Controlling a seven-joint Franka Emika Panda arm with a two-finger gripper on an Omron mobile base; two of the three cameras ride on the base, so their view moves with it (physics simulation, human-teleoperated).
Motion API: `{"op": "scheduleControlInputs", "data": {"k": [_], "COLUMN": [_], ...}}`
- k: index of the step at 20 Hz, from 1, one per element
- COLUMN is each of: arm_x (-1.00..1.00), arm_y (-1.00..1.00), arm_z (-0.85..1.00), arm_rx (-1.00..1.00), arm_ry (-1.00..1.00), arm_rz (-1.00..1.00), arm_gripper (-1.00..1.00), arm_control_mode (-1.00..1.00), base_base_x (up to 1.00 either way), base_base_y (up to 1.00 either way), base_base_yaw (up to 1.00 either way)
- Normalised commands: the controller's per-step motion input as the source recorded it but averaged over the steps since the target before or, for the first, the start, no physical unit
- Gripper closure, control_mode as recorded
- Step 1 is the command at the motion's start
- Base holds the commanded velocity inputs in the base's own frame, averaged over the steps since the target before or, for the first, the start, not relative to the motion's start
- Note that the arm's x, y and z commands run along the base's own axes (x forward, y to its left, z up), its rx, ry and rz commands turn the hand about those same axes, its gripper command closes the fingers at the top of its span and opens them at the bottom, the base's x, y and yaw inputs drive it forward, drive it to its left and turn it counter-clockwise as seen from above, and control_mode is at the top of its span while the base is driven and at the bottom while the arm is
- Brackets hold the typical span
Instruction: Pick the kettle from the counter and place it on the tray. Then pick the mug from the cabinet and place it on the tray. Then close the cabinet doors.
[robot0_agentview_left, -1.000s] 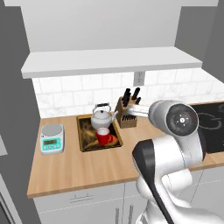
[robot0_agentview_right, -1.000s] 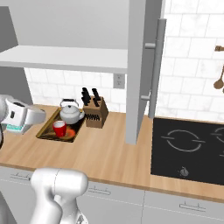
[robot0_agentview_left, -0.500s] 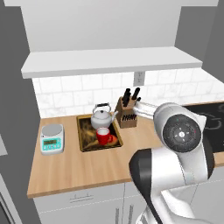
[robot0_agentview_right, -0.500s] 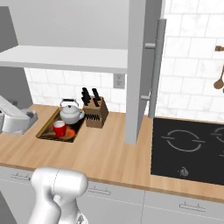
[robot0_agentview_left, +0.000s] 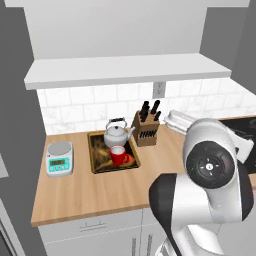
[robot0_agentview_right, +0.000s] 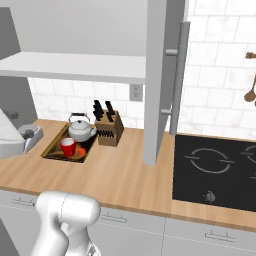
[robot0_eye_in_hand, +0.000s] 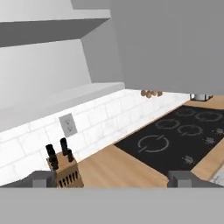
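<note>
Two-finger gripper (robot0_eye_in_hand: 112, 178), dark tips standing wide apart, holding and touching nothing, facing the black glass stovetop (robot0_eye_in_hand: 175, 133). Squat silver kettle (robot0_agentview_left: 117, 135) and small red mug (robot0_agentview_left: 118, 155) are sitting on the dark rimmed tray (robot0_agentview_left: 95, 162) on the light wooden counter (robot0_agentview_left: 90, 192).

My own arm is covering the right end of the surface (robot0_agentview_left: 100, 192) and part of the stovetop (robot0_agentview_left: 245, 125) in the left base view. The open cabinet door (robot0_agentview_right: 156, 80) is running off the top edge, and the scale's (robot0_agentview_left: 60, 158) display is reading too small.
</note>
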Motion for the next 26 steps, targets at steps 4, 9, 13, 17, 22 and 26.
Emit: {"op": "scheduleControlInputs", "data": {"k": [4,9,13,17,22,26], "arm_x": [-0.29,-0.30,-0.30,-0.22,-0.22,-0.25], "arm_y": [-0.18,-0.19,-0.22,-0.28,-0.30,-0.20], "arm_z": [0.14,0.17,0.19,0.20,0.20,0.16], "arm_rx": [0.00,0.00,0.00,0.00,0.00,0.00], "arm_ry": [-0.14,-0.16,-0.17,-0.13,-0.11,-0.13], "arm_rz": [-0.10,-0.10,-0.11,-0.10,-0.07,-0.07], "arm_gripper": [-1.00,-1.00,-1.00,-1.00,-1.00,-1.00], "arm_control_mode": [-1.00,-1.00,-1.00,-1.00,-1.00,-1.00], "base_base_x": [0.00,0.00,0.00,0.00,0.00,0.00], "base_base_y": [0.00,0.00,0.00,0.00,0.00,0.00], "base_base_yaw": [0.00,0.00,0.00,0.00,0.00,0.00]}}
